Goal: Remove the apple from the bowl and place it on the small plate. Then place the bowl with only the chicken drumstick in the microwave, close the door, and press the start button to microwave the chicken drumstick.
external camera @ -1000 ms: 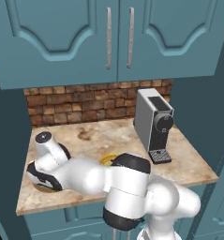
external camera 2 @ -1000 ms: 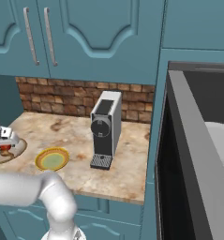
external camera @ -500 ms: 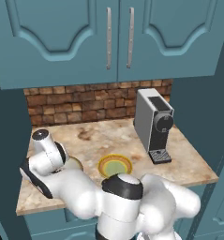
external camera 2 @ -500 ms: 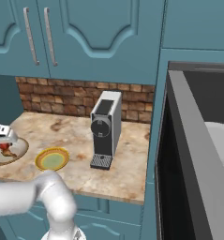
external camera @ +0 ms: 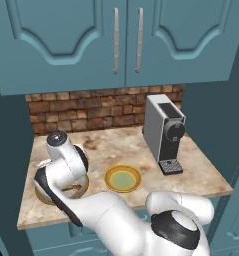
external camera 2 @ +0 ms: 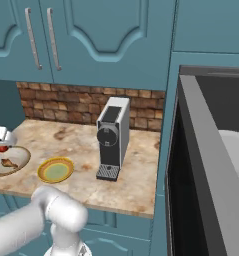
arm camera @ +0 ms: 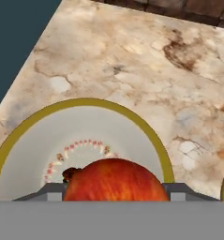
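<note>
Red apple now between our closing fingers

Our two-finger gripper [arm camera: 114, 194] has narrowed from full spread onto the small round red apple [arm camera: 115, 180], one grey finger tip on either flank, so we judge the grasp made. The apple sits over the wide cream bowl with the olive-gold rim [arm camera: 146, 126], whether lifted or resting we cannot tell. From the right, the brown chicken drumstick [external camera 2: 9, 162] lies in that bowl, and the small yellow-rimmed plate with the pale green centre [external camera: 123, 178] waits just beside it on the marbled stone counter [arm camera: 132, 56].
</note>
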Controlling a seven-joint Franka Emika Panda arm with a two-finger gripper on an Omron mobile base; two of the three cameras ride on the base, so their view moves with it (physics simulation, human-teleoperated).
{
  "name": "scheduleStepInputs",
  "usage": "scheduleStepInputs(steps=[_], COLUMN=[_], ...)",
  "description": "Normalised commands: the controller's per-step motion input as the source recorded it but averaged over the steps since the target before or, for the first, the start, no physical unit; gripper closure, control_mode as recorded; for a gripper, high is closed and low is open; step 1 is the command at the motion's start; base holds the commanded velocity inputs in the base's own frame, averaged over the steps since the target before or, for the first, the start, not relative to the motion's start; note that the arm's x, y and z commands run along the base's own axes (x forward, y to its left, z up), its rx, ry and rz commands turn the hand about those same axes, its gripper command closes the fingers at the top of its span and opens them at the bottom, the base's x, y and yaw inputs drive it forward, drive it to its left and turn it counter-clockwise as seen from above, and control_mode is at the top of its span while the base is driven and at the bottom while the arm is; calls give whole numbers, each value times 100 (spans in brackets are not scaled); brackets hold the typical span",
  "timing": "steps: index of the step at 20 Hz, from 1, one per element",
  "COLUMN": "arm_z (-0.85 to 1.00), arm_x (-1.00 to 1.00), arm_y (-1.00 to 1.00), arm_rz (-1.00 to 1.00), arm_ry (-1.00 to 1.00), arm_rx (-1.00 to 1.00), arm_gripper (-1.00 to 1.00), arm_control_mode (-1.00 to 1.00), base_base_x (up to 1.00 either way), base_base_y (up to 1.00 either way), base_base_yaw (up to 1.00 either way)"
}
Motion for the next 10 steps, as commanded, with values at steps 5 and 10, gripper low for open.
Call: scheduleStepInputs(steps=[5, 10], arm_z=[45, 22], arm_x=[-39, -25], arm_y=[-100, -100], arm_rz=[0, -2], arm_ry=[-21, -5], arm_rx=[16, 20], arm_gripper=[100, 100], arm_control_mode=[-100, -100], base_base_x=[0, 0], base_base_y=[0, 0], base_base_yaw=[0, 0])
